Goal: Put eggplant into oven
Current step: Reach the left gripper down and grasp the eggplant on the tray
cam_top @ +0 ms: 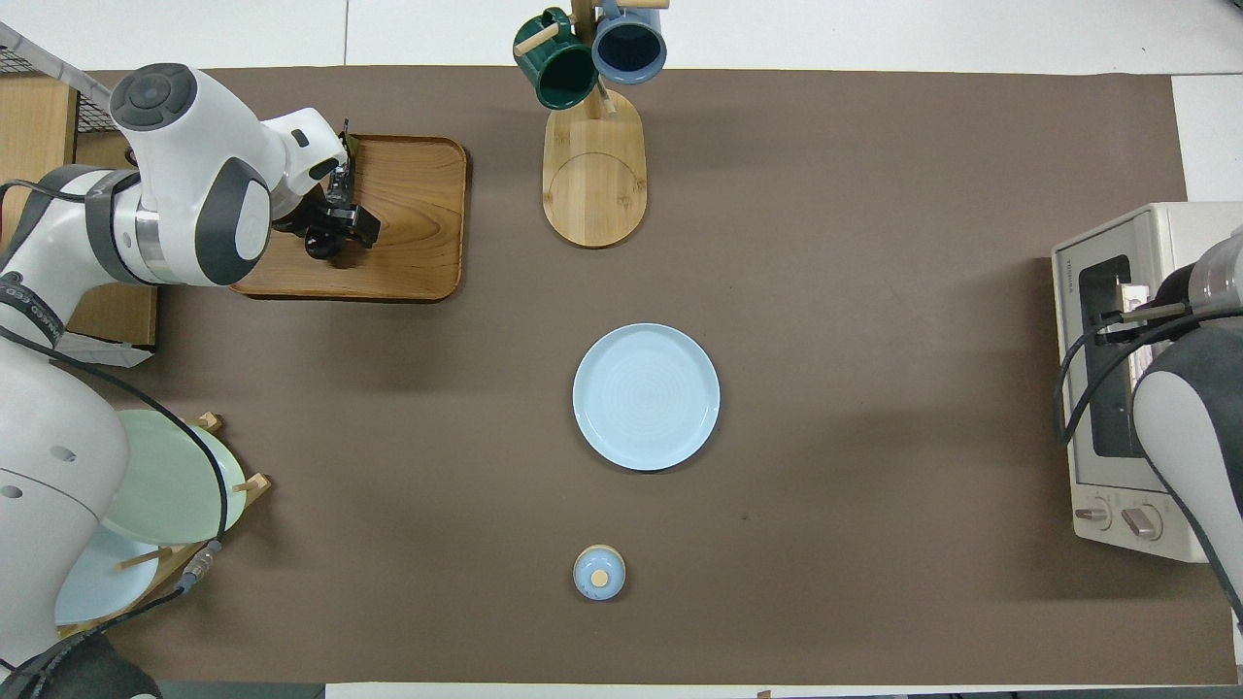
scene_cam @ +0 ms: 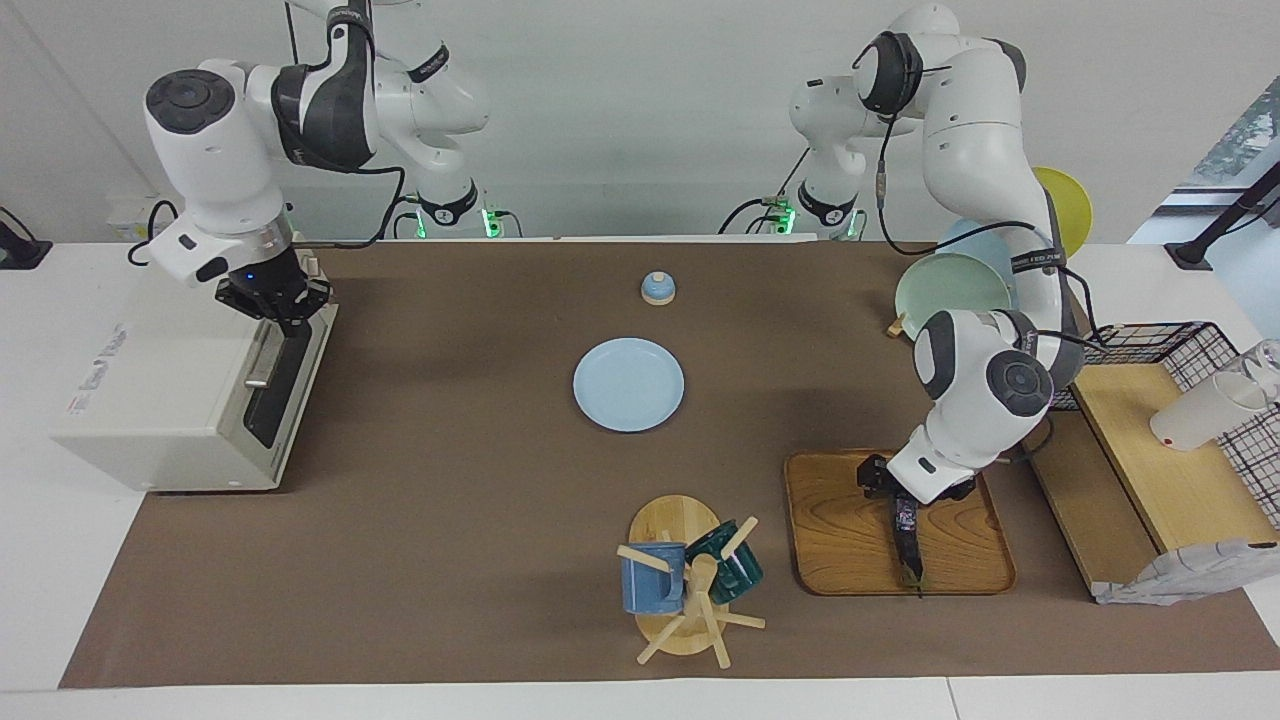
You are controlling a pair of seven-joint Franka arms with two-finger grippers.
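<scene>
The eggplant (scene_cam: 910, 552) lies dark and slim on the wooden tray (scene_cam: 850, 545) at the left arm's end of the table. My left gripper (scene_cam: 903, 510) is down on the tray, its fingers closing around the eggplant's thicker end; it also shows in the overhead view (cam_top: 338, 199). The off-white oven (scene_cam: 170, 400) stands at the right arm's end, and its dark glass door (scene_cam: 275, 395) looks closed. My right gripper (scene_cam: 283, 322) is at the door's metal bar handle (scene_cam: 260, 362). In the overhead view the right arm covers most of that handle.
A light blue plate (scene_cam: 628, 385) lies mid-table, with a small blue lidded pot (scene_cam: 657, 288) nearer the robots. A mug tree (scene_cam: 690, 585) with a blue and a green mug stands farther out. A plate rack (scene_cam: 955, 285) and a wire-and-wood rack (scene_cam: 1180, 450) stand beside the tray.
</scene>
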